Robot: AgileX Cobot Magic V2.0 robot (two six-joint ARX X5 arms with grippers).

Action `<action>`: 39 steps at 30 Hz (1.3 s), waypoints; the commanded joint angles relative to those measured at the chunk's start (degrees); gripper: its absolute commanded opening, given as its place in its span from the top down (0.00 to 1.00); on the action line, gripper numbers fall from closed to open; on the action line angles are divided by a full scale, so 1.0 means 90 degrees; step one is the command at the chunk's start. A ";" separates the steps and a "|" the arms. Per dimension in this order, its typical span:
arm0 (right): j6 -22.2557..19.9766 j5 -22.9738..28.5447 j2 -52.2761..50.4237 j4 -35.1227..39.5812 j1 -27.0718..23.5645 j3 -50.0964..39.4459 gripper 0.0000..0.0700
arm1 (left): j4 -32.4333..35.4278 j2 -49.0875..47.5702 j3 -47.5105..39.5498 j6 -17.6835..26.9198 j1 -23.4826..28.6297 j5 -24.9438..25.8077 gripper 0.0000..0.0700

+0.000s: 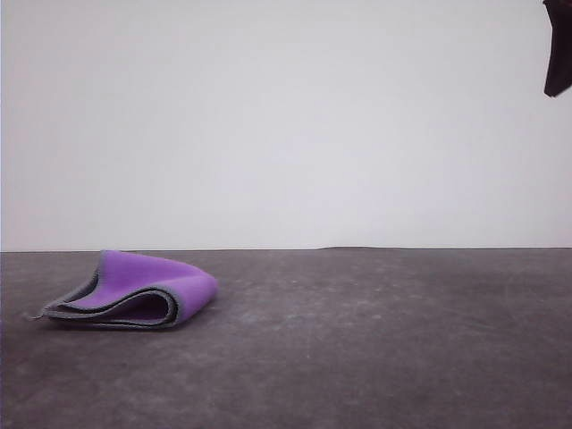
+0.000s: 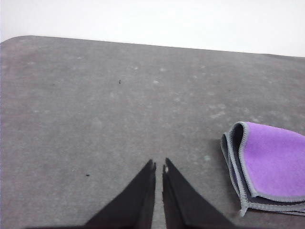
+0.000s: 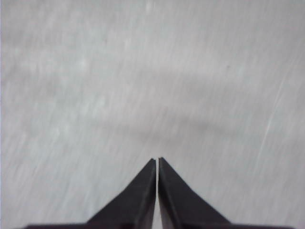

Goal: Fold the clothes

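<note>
there, on the left part of the dark grey bench [image 1: 375, 340]: the cloth [image 1: 134, 290], folded over on itself, purple face outward on top, dark grey face and grey stitched edge showing along the layered rim; rounded fold bulging toward the right, open layers toward the left, a thin corner trailing flat at the far left; lying free, nothing touching it; behind, a plain pale wall.

from the left wrist: left tool [image 2: 158, 168] closed, black fingertips nearly together with only a thin slit between, gripping nothing; poised over bare bench surface; cloth [image 2: 271, 167] near but apart from the tips, off to one side, stacked grey edges and purple face plain to see, cut off by the picture's border.

from the right wrist: right tool [image 3: 157, 161] closed as well, tips meeting, holding nothing; beneath it only a pale, streaked, blurred surface, too smeared to tell more.

in the front view, top right corner: a dark black shape [image 1: 559, 49] hanging in from above, well apart from the cloth; too little shown to tell which part.
</note>
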 commanded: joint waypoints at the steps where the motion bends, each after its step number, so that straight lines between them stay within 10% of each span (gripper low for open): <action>1: 0.0029 0.0011 -0.0456 0.0604 -0.0064 -0.0264 1.00 | -0.0128 -0.0007 -0.0078 0.0012 0.0000 -0.0017 0.98; 11: 0.0070 0.0270 -0.4204 0.3599 -0.0151 -0.4131 1.00 | -0.0129 -0.0007 -0.0078 0.0012 0.0000 -0.0017 0.98; 22: 0.0361 0.0322 -0.7078 0.2846 -0.0146 -0.6478 1.00 | -0.0129 -0.0007 -0.0078 0.0012 0.0000 -0.0017 0.98; 39: 0.0564 0.0303 -0.7584 0.2779 -0.0146 -0.7224 1.00 | -0.0130 -0.0007 -0.0075 0.0012 0.0000 -0.0017 0.98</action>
